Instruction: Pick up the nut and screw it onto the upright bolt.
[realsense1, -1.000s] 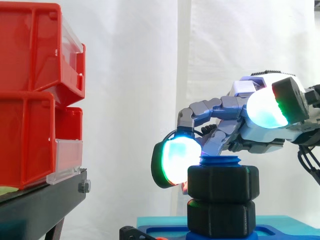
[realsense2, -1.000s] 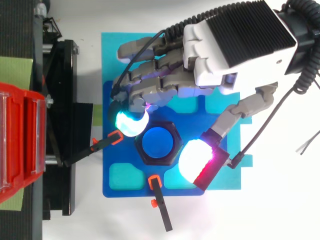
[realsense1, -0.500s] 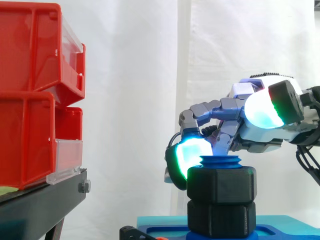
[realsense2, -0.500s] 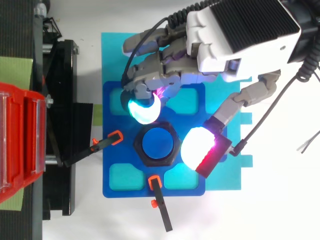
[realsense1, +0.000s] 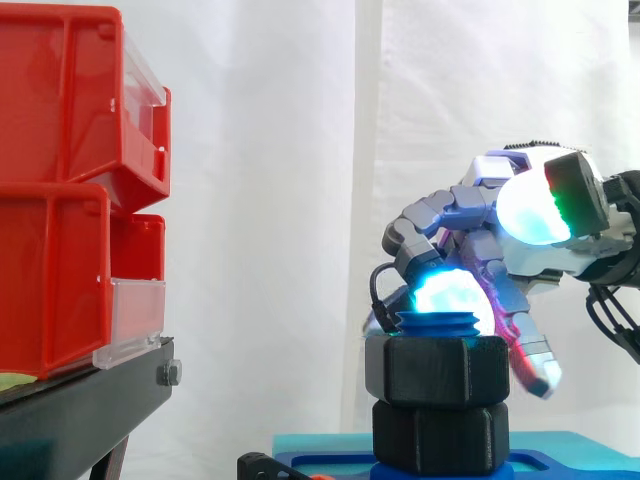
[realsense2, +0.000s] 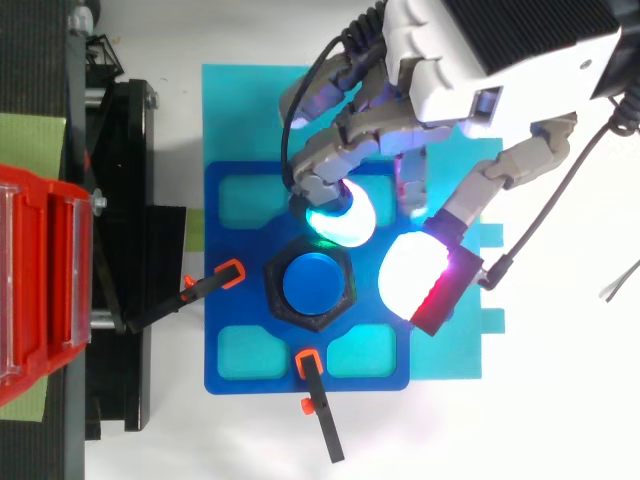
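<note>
While side shows nut (realsense1: 436, 368) on bolt (realsense1: 437, 322) | top: hand (realsense2: 450, 70) thumb apart

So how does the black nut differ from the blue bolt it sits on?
The nut is black and six-sided; the bolt is blue and round from above. The nut is the wider of the two, a ring round the bolt, while the bolt runs up through its middle. In the side view, the bolt's ridged top stands a little above the nut. Both are upright on one axis over the blue base plate.
</note>
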